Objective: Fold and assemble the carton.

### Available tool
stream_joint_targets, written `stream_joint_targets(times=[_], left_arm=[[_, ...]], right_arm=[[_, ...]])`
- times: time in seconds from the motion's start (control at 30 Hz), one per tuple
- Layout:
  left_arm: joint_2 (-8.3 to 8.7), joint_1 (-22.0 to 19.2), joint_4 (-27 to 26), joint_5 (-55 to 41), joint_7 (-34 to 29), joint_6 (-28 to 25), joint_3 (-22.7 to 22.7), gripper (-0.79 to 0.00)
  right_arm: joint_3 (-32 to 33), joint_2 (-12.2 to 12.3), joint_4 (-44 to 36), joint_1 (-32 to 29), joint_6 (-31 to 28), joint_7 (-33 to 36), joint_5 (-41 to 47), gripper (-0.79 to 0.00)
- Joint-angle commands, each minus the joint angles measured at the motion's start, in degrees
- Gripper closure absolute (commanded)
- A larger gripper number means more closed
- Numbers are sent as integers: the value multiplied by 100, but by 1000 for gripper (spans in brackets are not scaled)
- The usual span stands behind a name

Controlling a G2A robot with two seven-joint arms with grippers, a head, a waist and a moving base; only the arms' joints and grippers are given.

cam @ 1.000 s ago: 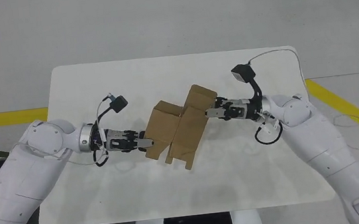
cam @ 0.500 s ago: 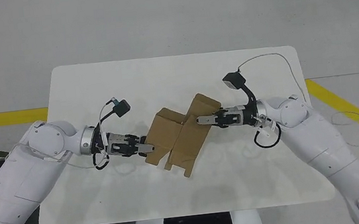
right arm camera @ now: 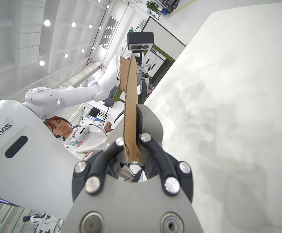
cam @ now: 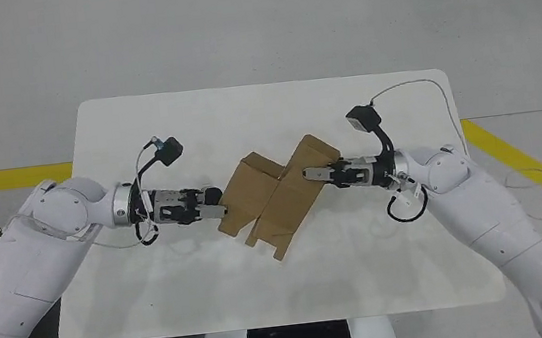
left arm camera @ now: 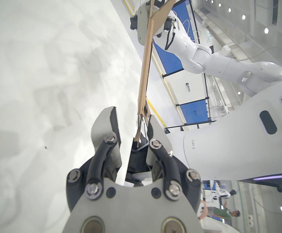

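Observation:
A flattened brown carton point(cam: 279, 193) is held above the middle of the white table point(cam: 145, 123), its flaps partly spread. My right gripper point(cam: 310, 175) is at its right upper edge; in the right wrist view the right gripper point(right arm camera: 131, 112) is shut on the carton point(right arm camera: 128, 77). At the carton's lower left corner is my left gripper point(cam: 218, 213). In the left wrist view the left gripper point(left arm camera: 132, 119) is open, and the thin edge of the carton point(left arm camera: 146, 66) runs between its fingers, close to one finger point(left arm camera: 154, 130) and apart from the other.
The bare tabletop surrounds the carton on all sides. The table's front edge point(cam: 268, 322) lies below the arms. A yellow floor line point(cam: 1, 180) runs beside the table. A thin cable point(cam: 412, 82) loops above the right arm.
The right gripper reached left onto the carton, then drew back right a little. The left wrist turned slightly, and its fingers now stand apart around the carton's edge.

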Motion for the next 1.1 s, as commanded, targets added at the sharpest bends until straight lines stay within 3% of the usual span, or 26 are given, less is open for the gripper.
stream_joint_targets(times=[0.0, 0.23, 0.4, 0.67, 1.07], left_arm=[[-12, 6, 118, 145, 270, -106, -72, -785], [-75, 202, -26, 682, 1554, 86, -240, -785], [-124, 407, -356, 940, 2135, 159, -281, -785], [-184, 553, -468, 1158, 2390, 259, -308, -785], [-257, 676, -541, 499, 2309, 248, -463, -785]], right_arm=[[24, -13, 69, -8, -130, -130, -47, 0], [141, -103, 137, -45, -239, -950, -575, 0], [154, -207, 44, -104, -189, -1702, -1148, 0], [230, -347, 53, -149, -193, -2663, -1840, 0], [336, -467, 185, -264, -82, -3182, -2446, 0]])
